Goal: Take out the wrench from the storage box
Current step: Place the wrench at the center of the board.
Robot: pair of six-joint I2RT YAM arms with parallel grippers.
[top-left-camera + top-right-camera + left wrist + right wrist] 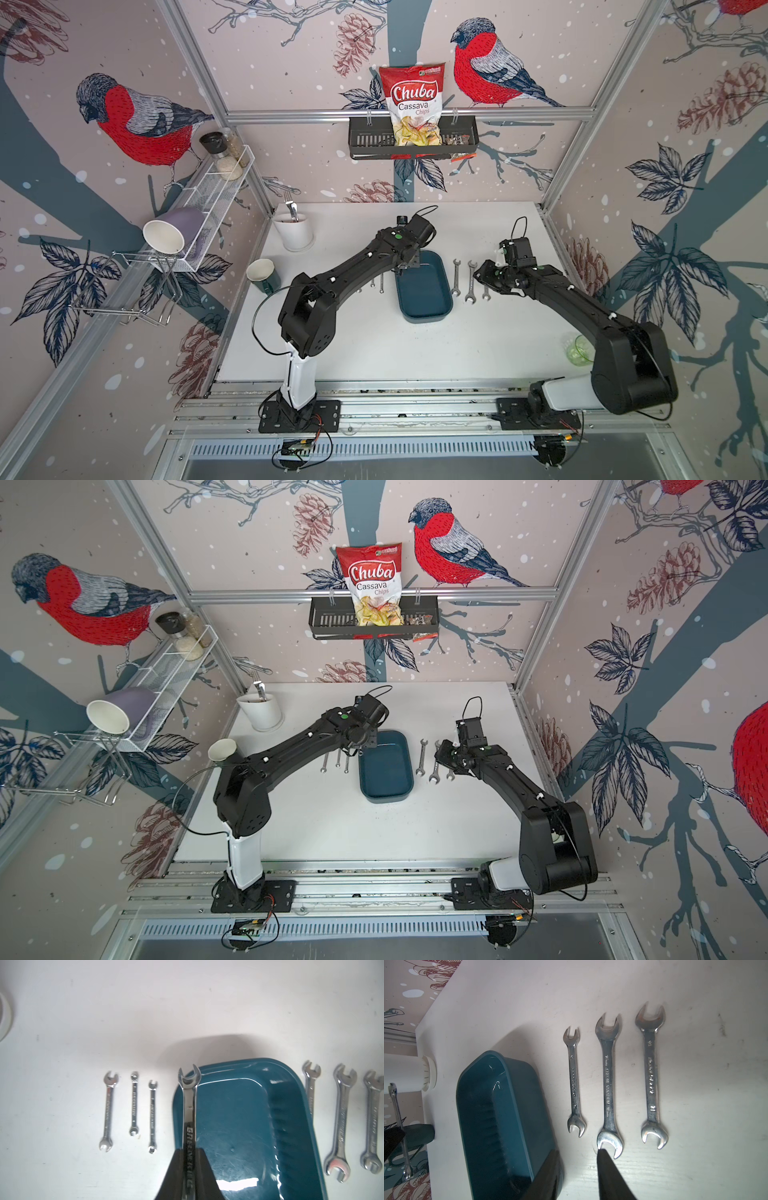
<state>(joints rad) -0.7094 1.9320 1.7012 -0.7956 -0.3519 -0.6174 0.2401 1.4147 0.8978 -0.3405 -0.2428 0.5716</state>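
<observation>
Chrome wrench (188, 1105), pinched by the left gripper (189, 1153), runs lengthwise over the left rim of the teal storage box (291, 1076); right gripper (578, 1152) stands spread, farther off.

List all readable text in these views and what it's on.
"Chuba Cassava Chips": chip bag.
"CHROME VANADIUM": longest wrench, lying loose.
"GREEN...", rest unclear: wrench in the left gripper.
Stamps on other wrenches: too blurred to read.
</observation>
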